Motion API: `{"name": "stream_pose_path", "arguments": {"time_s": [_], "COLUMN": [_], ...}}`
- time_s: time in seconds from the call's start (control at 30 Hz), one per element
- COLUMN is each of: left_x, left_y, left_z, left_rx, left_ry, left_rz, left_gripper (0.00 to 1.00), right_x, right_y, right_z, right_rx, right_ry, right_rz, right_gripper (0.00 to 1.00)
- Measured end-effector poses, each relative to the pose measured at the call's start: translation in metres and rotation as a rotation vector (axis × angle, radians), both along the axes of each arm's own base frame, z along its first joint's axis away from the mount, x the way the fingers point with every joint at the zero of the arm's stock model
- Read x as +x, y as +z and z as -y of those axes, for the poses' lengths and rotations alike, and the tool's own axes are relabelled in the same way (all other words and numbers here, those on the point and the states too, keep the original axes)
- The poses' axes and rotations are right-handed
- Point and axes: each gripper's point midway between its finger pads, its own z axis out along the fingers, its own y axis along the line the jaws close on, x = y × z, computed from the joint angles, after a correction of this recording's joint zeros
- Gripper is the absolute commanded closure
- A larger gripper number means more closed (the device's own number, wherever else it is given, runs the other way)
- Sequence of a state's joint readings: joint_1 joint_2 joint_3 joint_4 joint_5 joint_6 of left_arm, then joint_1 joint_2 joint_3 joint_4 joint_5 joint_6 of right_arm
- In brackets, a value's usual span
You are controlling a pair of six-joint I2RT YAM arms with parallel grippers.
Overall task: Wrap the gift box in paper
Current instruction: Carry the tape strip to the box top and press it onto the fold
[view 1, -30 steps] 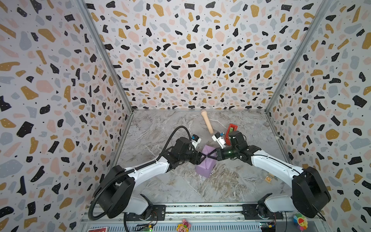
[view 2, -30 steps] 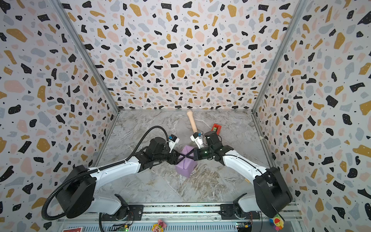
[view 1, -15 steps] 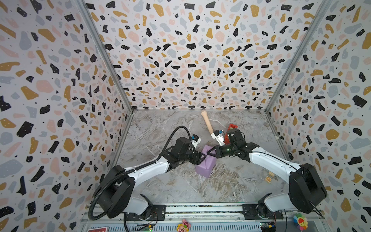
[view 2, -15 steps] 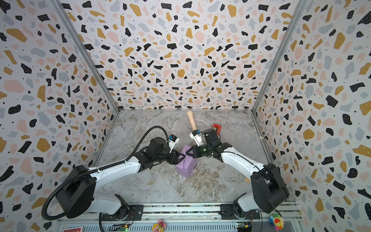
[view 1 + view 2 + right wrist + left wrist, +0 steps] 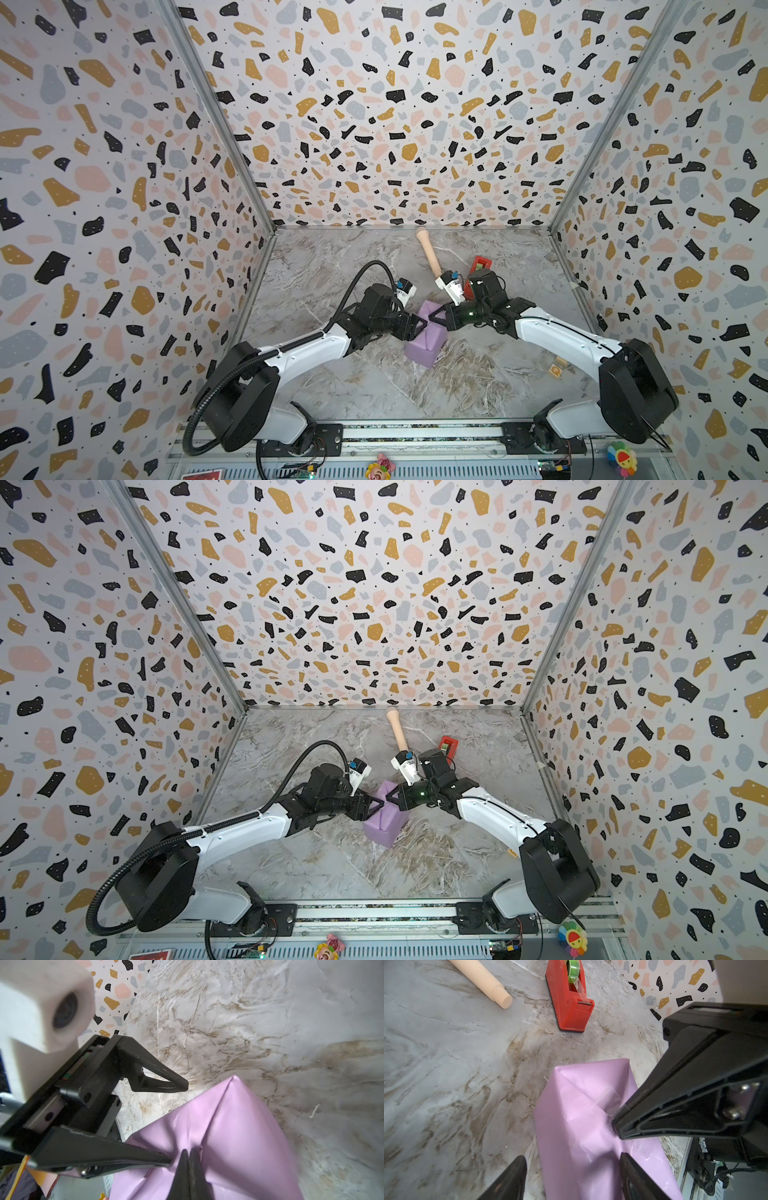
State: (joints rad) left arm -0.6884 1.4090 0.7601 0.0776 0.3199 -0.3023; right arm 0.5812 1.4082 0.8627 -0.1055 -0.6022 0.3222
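Marble tabletop (image 5: 332,270), centre: paper (image 5: 424,347) folded around gift box, box hidden; right gripper (image 5: 189,1154) pinched closed, tips pressing clear tape (image 5: 610,1095) onto flap; left gripper (image 5: 573,1157) spread wide, straddling package, gripping nothing, probably steadying.

Bright even light, soft glare on paper (image 5: 571,1126), blurred wrist-view edges

My two top views look steeply down from high and far off, sharing the whole bench (image 5: 353,386). Both wrist views sit close over the paper (image 5: 571,1126), facing each other.
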Motion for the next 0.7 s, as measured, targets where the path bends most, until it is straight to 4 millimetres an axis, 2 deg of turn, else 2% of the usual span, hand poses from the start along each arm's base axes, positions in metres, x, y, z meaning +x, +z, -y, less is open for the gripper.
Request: {"name": "stream_pose_path", "arguments": {"time_s": [0.1, 0.4, 0.7], "left_x": [0.0001, -0.0009, -0.0009], "left_y": [0.0001, 0.0005, 0.0001], "left_z": [0.0001, 0.0012, 0.0013], "left_rx": [0.000, -0.004, -0.003], "left_ry": [0.000, -0.005, -0.006], "left_rz": [0.001, 0.000, -0.001], "left_gripper": [0.30, 0.30, 0.30], "right_x": [-0.0006, -0.0027, -0.0067], "right_y": [-0.0005, 0.0000, 0.0018], "right_z": [0.0010, 0.0047, 0.0042], "right_rx": [-0.016, -0.068, -0.092], "right_ry": [0.002, -0.006, -0.006], "right_rz": [0.050, 0.208, 0.293], "right_gripper": [1.00, 0.87, 0.77]}}
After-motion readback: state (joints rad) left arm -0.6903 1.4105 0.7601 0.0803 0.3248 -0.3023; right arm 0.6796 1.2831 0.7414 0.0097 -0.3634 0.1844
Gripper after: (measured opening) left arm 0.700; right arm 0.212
